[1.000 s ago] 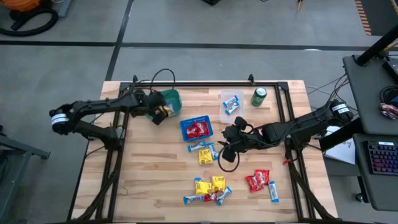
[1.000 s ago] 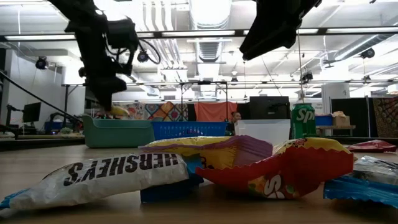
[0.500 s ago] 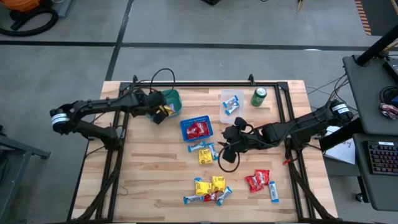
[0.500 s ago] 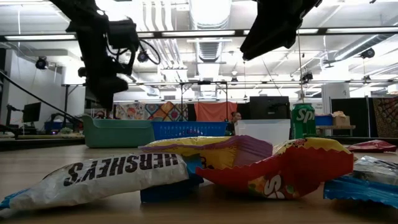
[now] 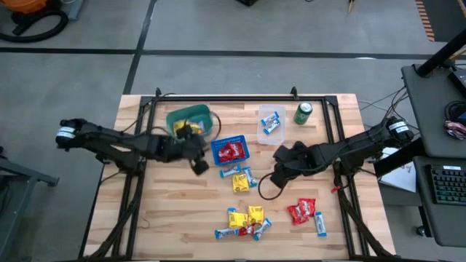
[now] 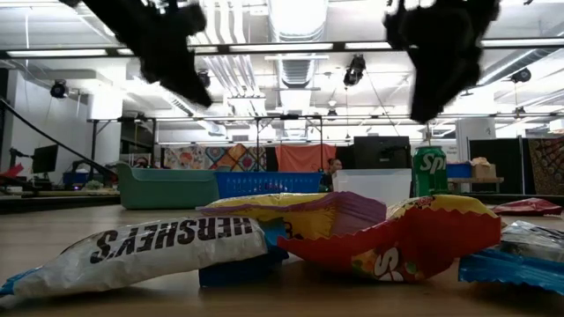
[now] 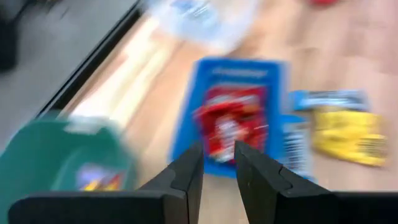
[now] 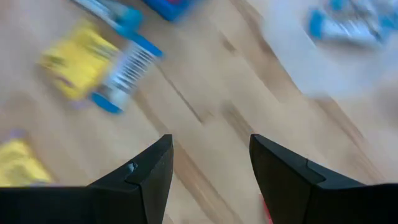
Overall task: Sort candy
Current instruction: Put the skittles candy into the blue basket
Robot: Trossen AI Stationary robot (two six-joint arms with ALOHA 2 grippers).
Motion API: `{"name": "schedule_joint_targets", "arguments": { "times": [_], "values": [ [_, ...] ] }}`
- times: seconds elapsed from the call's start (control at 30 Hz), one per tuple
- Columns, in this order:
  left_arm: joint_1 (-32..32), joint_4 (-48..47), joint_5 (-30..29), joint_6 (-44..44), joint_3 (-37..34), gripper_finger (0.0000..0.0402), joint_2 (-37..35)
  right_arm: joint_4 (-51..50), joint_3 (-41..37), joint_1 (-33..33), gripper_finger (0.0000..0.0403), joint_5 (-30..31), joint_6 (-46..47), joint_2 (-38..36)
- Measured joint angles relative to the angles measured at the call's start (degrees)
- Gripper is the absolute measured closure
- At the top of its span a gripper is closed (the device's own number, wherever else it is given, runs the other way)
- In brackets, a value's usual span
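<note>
The left gripper (image 5: pixel 198 164) hangs above the bare wood just beside the blue slotted plastic basket (image 5: pixel 216 148), on the side toward the green tub; its fingers (image 7: pixel 189 174) are nearly together with only a thin gap, and nothing sits between them. The right gripper (image 5: pixel 280 173) hovers on the far side of the blue basket, well apart from it, with fingers (image 8: pixel 152 177) about half open and empty, touching nothing

Sorting looks partly done. The blue basket holds shiny red wrapped candies (image 5: pixel 232 151); the round green plastic tub (image 5: pixel 175 118) beyond its far corner holds yellow wrapped candy (image 5: pixel 183 129); the clear plastic tray (image 5: pixel 265 117) behind the blue basket holds two blue-and-white bars (image 5: pixel 271 123)

Left loose on the pale wooden table (image 5: pixel 167 204): a yellow candy with blue-and-white bars (image 5: pixel 239 178) just in front of the blue basket, a mixed pile of yellow, red and blue wrappers (image 5: pixel 245 221) farther forward, and red packs with a blue bar (image 5: pixel 304 212) off to the side. By that count, roughly half remains
</note>
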Motion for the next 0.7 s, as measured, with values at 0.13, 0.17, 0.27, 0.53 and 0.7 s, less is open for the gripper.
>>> {"name": "schedule_joint_targets", "arguments": {
  "times": [0.13,0.17,0.27,0.53,0.7],
  "values": [
    [-6.6,4.0,0.2,5.5,0.2,0.0326,0.1,-9.6,-0.1,0.0,0.0200,-2.2,6.9,0.0],
    [-7.9,4.4,0.2,6.4,0.3,0.0326,0.1,-11.3,-0.3,0.0,0.0200,-3.2,8.3,0.0],
    [-10.4,5.3,0.2,7.3,1.0,0.0326,0.1,-14.2,-1.7,-0.3,0.0200,-6.2,12.4,0.0],
    [-11.3,7.5,0.1,8.2,1.2,0.0326,0.2,-14.0,-9.5,-3.7,0.0200,-12.2,14.3,0.0],
    [-11.3,9.9,0.1,11.0,1.2,0.0326,0.3,-12.2,-12.9,-7.8,0.0200,-12.9,12.3,0.0]
  ]
}}
